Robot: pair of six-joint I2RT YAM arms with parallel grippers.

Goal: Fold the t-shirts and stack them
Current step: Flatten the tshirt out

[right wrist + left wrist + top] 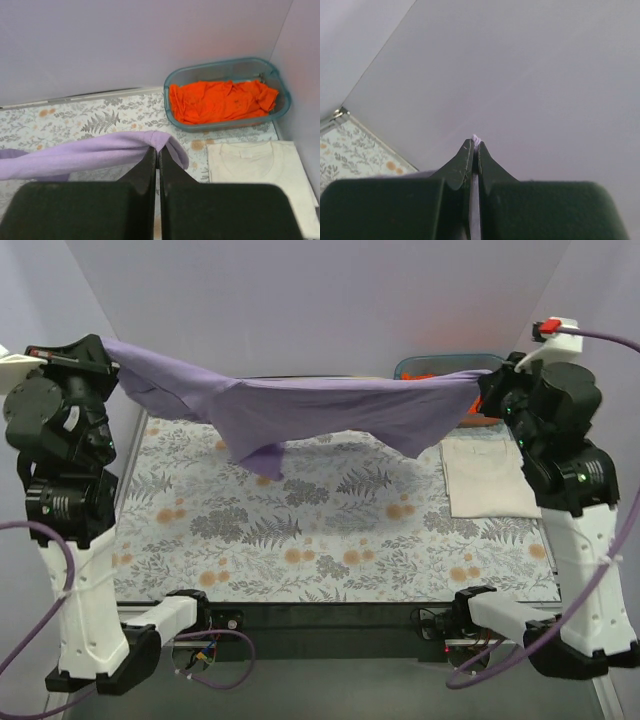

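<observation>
The lavender-purple t-shirt (320, 410) hangs stretched in the air between my two grippers, high above the floral tablecloth (330, 510), sagging in the middle. My left gripper (100, 348) is shut on its left end; a bit of purple cloth (475, 139) shows between the shut tips (474, 144). My right gripper (488, 385) is shut on its right end, the cloth (100, 152) draped over the tips (157, 151). The bright orange t-shirt (220, 100) lies crumpled in the teal basket. The cream-white folded t-shirt (488, 475) lies flat at the right, also in the right wrist view (260, 167).
The teal plastic basket (227, 70) stands at the back right corner against the wall, partly hidden in the top view (430, 365). Pale walls close in the back and both sides. The table's dark front edge (330, 615) runs between the arm bases.
</observation>
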